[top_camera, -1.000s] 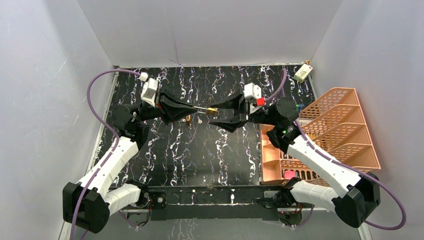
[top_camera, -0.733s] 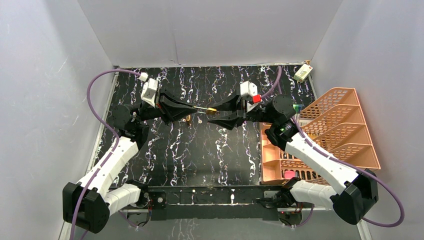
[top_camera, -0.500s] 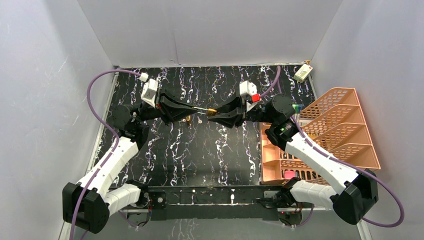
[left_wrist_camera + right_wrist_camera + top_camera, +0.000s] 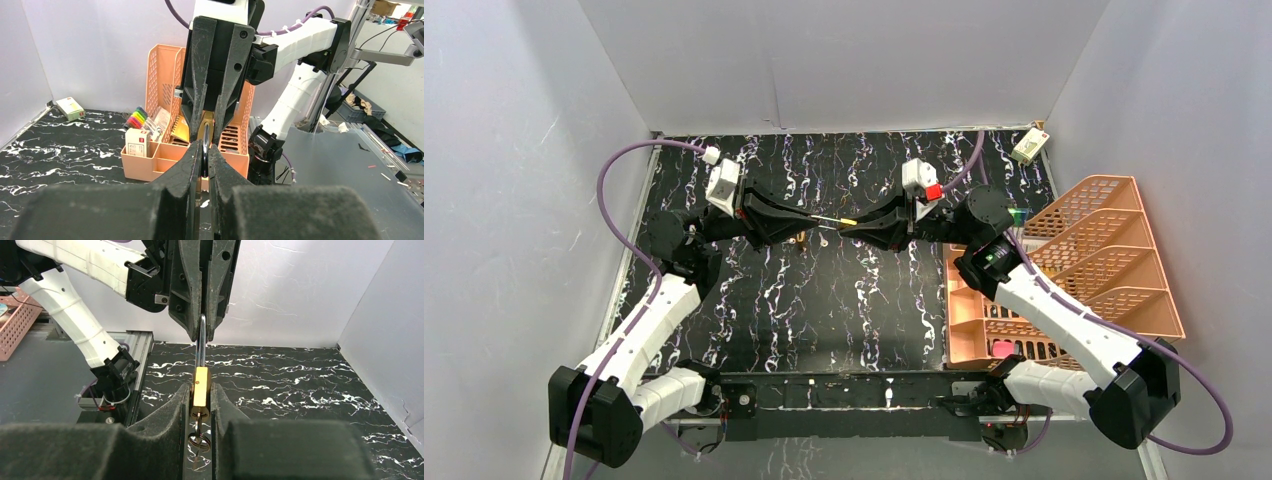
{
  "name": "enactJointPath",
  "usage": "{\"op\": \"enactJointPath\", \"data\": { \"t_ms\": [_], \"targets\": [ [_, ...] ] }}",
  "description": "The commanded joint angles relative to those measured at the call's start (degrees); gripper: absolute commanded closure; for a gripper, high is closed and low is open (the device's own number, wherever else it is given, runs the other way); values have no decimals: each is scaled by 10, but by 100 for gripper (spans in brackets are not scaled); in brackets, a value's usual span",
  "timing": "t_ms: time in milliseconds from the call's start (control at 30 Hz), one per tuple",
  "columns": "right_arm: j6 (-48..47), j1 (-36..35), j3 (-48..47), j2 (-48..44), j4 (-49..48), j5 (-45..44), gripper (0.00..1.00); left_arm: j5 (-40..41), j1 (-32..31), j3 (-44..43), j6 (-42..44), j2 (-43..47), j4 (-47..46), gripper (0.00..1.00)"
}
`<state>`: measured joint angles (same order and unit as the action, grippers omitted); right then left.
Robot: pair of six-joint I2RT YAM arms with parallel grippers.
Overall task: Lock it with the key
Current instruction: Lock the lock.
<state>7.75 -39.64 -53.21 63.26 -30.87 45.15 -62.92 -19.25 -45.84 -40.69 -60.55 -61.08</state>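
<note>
The padlock (image 4: 847,220) hangs in the air above the middle of the black marbled table (image 4: 824,320), stretched level between the two arms. The left gripper (image 4: 204,152) stays clenched on the steel shackle (image 4: 201,337), just as it was a second ago, and that arm has not shifted. The change is on the other side: the right gripper (image 4: 201,400), whose jaws stood wide around the lock's end a second ago, has narrowed. Its pads now sit against both flat sides of the brass body (image 4: 201,385), grasping it. The right wrist has stayed about level. A key ring (image 4: 198,442) shows just below the body in the right wrist view; I cannot tell whether it hangs from the lock or lies on the table. The orange desk organiser (image 4: 1104,260) stands at the right, unmoved.
</note>
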Motion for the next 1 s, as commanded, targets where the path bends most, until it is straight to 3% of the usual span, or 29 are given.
{"op": "enactJointPath", "data": {
  "t_ms": [0,533,967],
  "targets": [
    [15,1,-40,13,-19,-5,100,-2,-2,-13,0,10,-35,100],
    [80,-4,-82,76,-76,26,100,-4,-1,8,-5,8,-35,100],
    [89,-4,-89,69,-115,-25,100,3,-2,48,-12,9,-35,100]
  ]
}}
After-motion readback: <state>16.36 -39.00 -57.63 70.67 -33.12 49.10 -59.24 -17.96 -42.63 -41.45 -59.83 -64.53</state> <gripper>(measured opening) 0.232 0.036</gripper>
